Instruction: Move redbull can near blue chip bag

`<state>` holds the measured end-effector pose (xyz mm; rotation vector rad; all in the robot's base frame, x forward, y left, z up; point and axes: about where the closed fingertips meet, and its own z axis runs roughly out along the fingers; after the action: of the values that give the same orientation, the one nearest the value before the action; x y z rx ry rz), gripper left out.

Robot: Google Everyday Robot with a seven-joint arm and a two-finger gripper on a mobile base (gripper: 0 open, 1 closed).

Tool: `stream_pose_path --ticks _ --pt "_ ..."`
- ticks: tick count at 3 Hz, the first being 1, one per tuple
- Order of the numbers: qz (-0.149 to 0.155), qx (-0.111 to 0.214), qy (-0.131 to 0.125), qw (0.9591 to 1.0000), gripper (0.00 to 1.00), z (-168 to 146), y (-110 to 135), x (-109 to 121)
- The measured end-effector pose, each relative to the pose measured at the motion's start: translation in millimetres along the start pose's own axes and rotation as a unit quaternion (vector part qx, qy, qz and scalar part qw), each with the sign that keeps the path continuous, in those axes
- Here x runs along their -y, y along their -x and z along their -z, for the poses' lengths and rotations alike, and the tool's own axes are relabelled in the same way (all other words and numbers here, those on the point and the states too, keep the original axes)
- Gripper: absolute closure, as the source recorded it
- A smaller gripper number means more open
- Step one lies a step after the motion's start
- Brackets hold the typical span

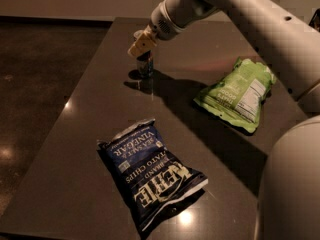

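Note:
The redbull can (145, 65) stands upright on the dark table (90, 114) at its far left part, blue and silver, with its top hidden by the gripper. My gripper (141, 43) is at the can's top, coming in from the upper right on the white arm. The blue chip bag (150, 173) lies flat near the table's front, well in front of the can and apart from it.
A light green chip bag (236, 93) lies at the right side of the table. My white arm crosses the upper right, and the robot's body (292, 184) fills the lower right corner. The table's left edge drops to a dark floor.

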<state>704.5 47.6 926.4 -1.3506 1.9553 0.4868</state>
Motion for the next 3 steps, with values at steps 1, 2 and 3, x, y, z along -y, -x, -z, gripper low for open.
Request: stream_pose_path --ticks 1,2,3 --pt "0.011 0.008 0.005 0.9999 0.73 15 -2 -7" --pt "0.039 0.015 0.008 0.9991 0.96 37 -2 -27" --pt "0.071 0.025 0.020 0.9970 1.00 60 -1 -58"
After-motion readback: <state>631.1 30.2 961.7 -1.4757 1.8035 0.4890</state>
